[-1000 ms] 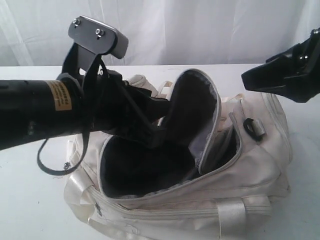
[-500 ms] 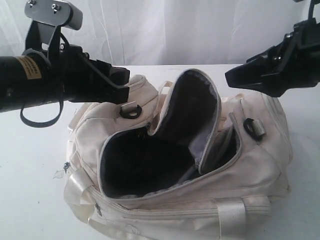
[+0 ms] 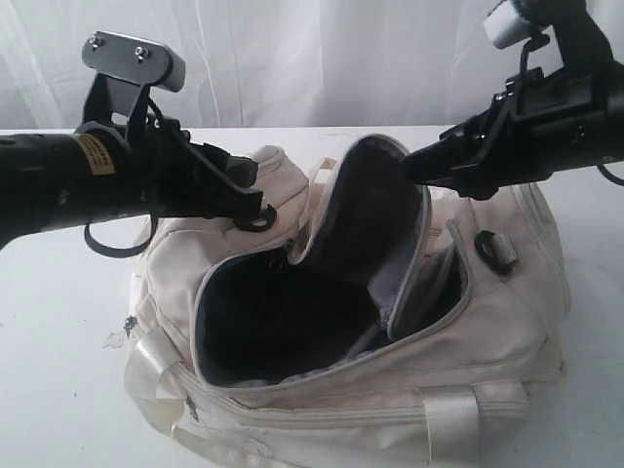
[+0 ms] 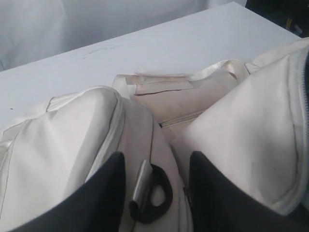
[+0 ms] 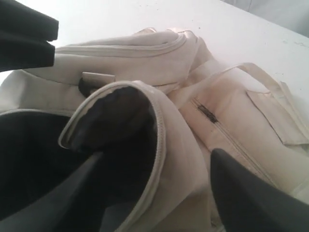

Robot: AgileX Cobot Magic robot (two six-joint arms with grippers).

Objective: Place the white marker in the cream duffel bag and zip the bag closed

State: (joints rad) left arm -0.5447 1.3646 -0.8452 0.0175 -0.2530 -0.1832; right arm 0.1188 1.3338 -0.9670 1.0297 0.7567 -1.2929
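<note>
The cream duffel bag (image 3: 487,322) is lying on the tabletop (image 3: 58,390) with its mouth gaping and its flap (image 3: 366,210) standing upright. The white marker is showing nowhere; it may be lying in the bag's dark lining, but I cannot tell. The right pincer (image 3: 429,171), wide and empty, is hovering just beside the flap's top edge. It is nearer to the flap than the left pincer (image 3: 255,190), which is hanging wide and empty over the black ring (image 4: 157,193) at the bag's end.

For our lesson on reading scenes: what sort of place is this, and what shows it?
Probably a robotics lab bench: a white table, a plain white curtain behind, and the left gripper and right gripper over an open cream duffel bag.
</note>
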